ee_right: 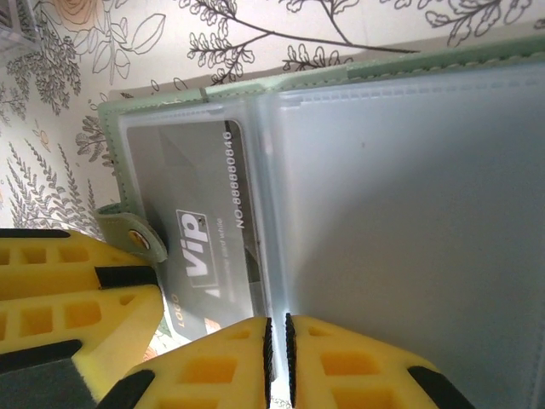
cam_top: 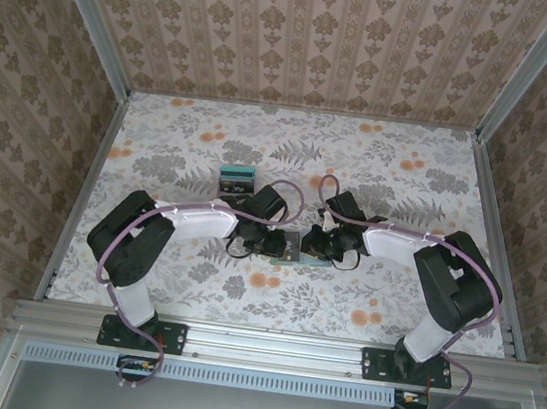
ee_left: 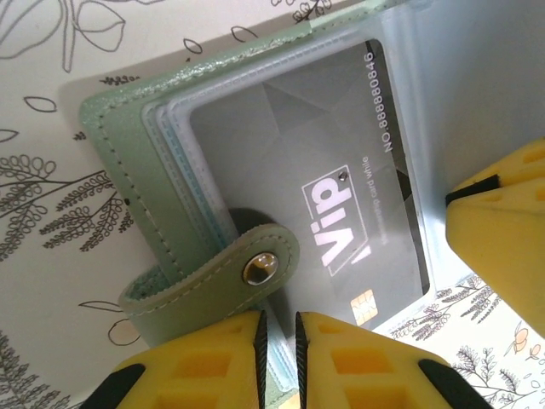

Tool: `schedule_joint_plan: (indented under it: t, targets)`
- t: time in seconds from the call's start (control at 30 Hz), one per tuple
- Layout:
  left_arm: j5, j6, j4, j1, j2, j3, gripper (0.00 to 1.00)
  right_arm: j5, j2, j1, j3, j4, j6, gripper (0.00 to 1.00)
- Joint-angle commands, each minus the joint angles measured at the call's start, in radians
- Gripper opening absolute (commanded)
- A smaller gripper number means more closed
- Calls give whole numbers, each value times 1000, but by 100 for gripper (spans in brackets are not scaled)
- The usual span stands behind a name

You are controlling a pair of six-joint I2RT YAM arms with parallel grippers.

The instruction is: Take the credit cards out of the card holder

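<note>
Top: holder (cam_top: 290, 248) sits dead centre, a small teal case (cam_top: 237, 176) nearby. Left wrist: left claw (ee_left: 279, 328) hovers part open over the holder's edge, grey card (ee_left: 289, 145) tucked inside. Right wrist: right claw (ee_right: 277, 334) is part open at a clear page (ee_right: 400, 196); slick plastic, so it could slip or drag the holder

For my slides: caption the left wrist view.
Left fingers hover part open over the open card holder; grey VIP card sleeved inside.

I can't read the small print on the grey plastic VIP card (ee_left: 289, 170); the soft green bifold card holder (ee_right: 383, 213) runs off the right-wrist frame.
</note>
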Motion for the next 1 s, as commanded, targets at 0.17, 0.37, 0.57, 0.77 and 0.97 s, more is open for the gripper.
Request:
schedule_joint_plan:
  t: [0.17,0.37,0.57,0.77,0.97]
  targets:
    - [35,4,13,-6,20,33,19,-13,18,9,-10,1,4,17]
    - [15,4,-18,-6,28,31,18,-11,19,9,-6,-4,1,18]
    - [-48,9,-48,-6,-14,12,19,-13,22,9,-4,-3,1,18]
    - [-37,15,-55,-15,15,23,18,-15,26,9,-1,-2,1,18]
    - [-10,19,-51,-24,60,44,18,-16,28,9,-6,2,5,18]
